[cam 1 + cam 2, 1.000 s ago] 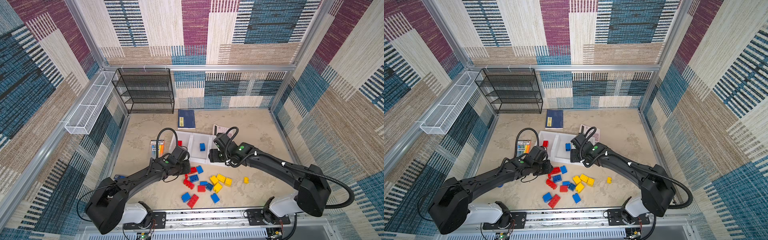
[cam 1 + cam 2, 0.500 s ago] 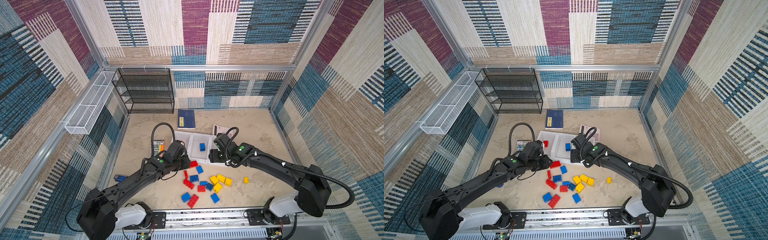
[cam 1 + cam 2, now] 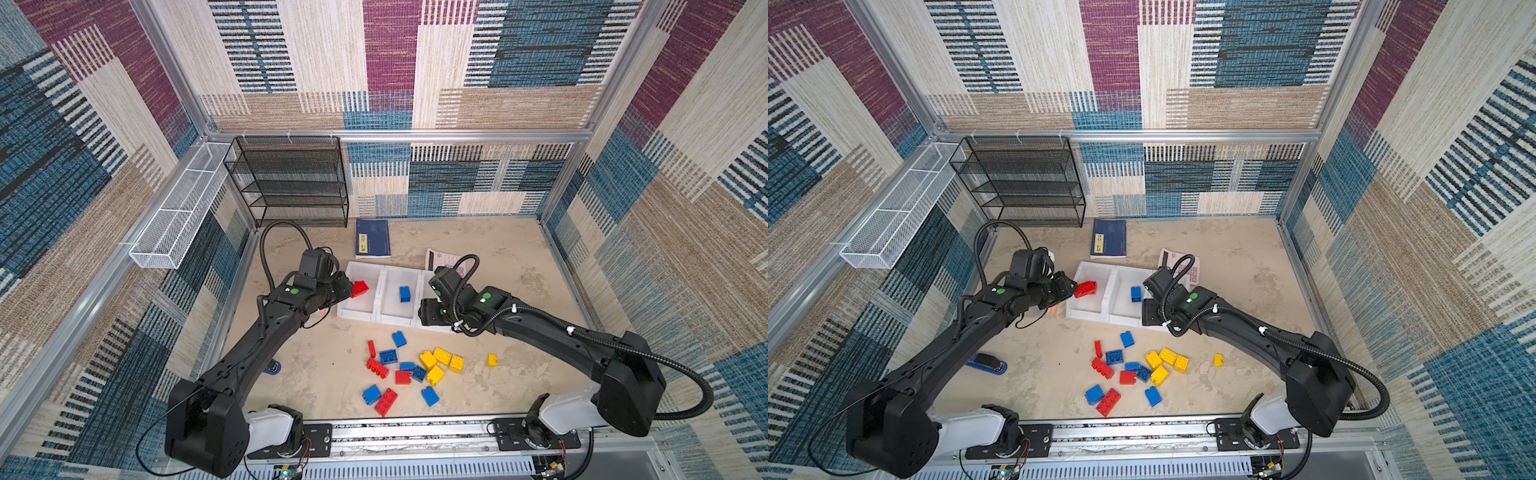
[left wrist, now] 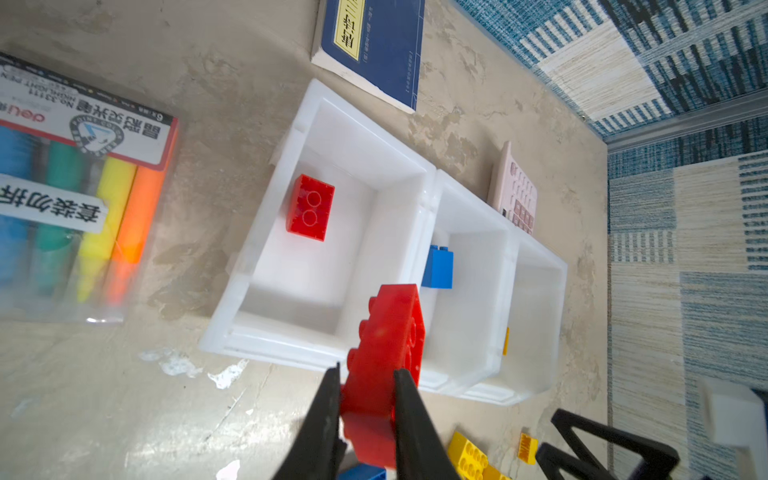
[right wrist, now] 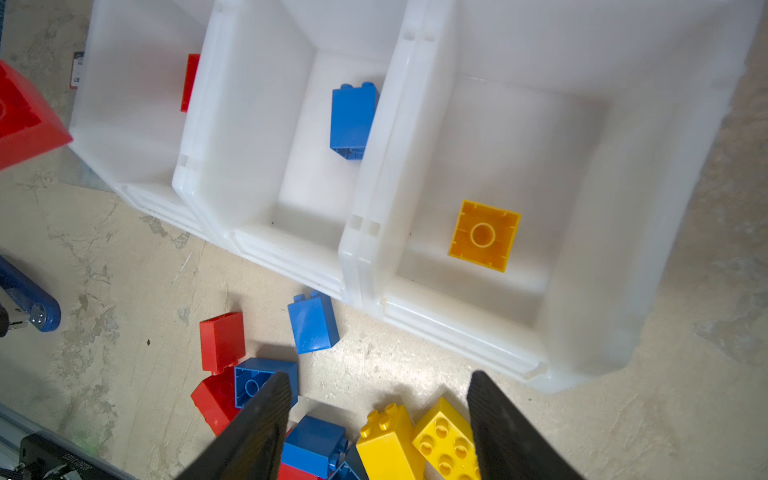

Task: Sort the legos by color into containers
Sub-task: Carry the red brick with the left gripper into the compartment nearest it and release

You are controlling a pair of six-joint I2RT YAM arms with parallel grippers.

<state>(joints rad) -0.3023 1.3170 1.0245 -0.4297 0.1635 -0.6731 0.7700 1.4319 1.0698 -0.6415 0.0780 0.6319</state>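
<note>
The left gripper's jaws clamp a red lego, lower centre, at the white bin holding a matching red brick; the right gripper's jaws stand half open, empty.

Both top views look steeply down from high on the robot's side toward the patterned fabric back wall, almost one same scene. The wrist views are near, slanting down on the three joined white plastic bins — all views share these.
</note>
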